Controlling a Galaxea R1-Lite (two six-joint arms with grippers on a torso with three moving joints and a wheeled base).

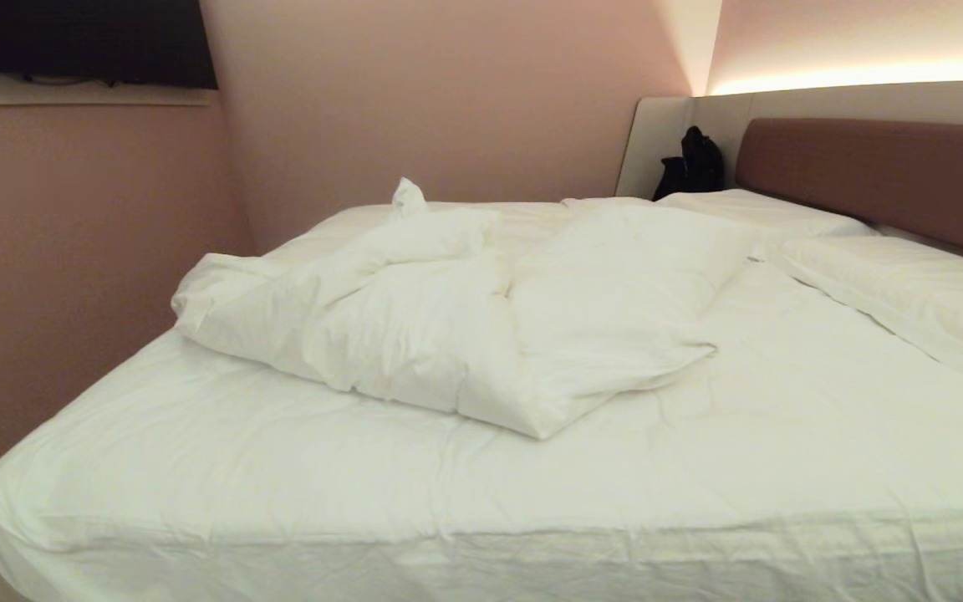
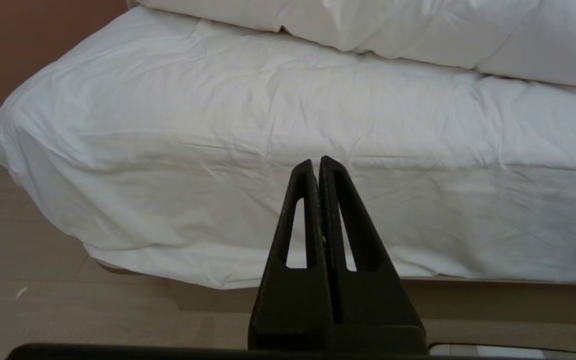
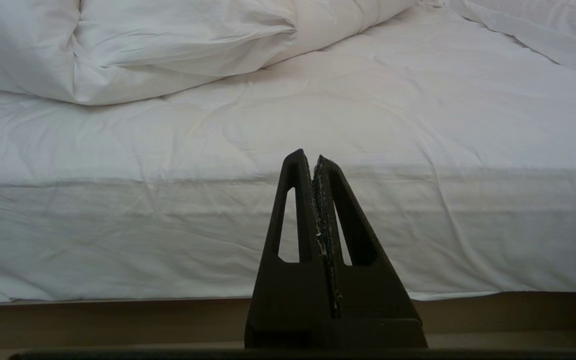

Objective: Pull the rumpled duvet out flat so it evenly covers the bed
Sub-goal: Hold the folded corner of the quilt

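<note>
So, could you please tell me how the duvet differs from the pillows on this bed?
The duvet is bunched into a puffy, folded heap in the middle of the bed, while the pillows lie flat and spread out. The duvet sits away from the headboard, leaving much of the sheet bare; the pillows lie right along it. The duvet is deeply creased and peaked; the pillows look smoother. Both are plain white and soft.

Before me, the bed (image 1: pixel 481 502) with its white sheet exposed along the near side. The duvet (image 1: pixel 448 318) lies bunched in a rumpled heap on the far left half, one corner pointing toward me. Two pillows (image 1: pixel 908 293) rest against the reddish-brown headboard (image 1: pixel 883 176) at right. A black bag (image 1: pixel 693 164) stands beside it.
</note>
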